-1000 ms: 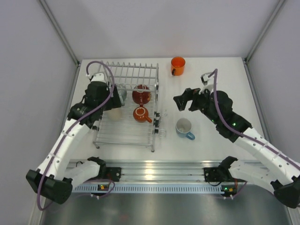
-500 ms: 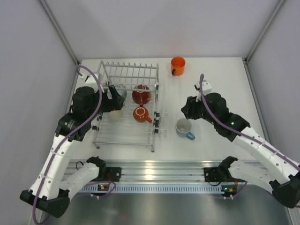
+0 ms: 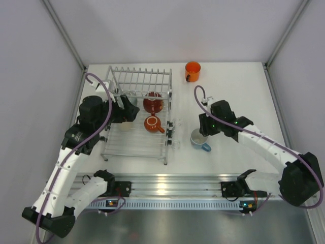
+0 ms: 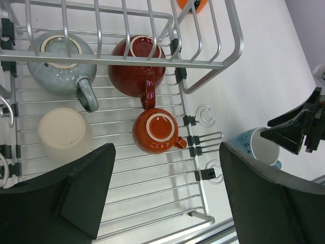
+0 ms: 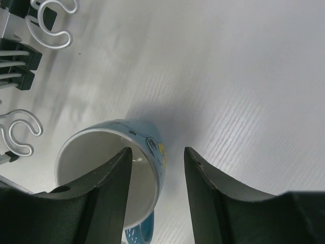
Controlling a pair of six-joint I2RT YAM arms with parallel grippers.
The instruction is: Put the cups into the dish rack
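White table (image 3: 244, 76) — pale walls (image 3: 177, 25) around it (aluminium rail (image 3: 172, 185) at near edge).

Bright, even light casts soft shadows; glare streaks the metal rail (image 3: 162, 179).

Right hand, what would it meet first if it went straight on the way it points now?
The light blue mug. Its wall lies in line with the gap of the open right hand, one finger above the white inside, one outside. Depth is unclear.
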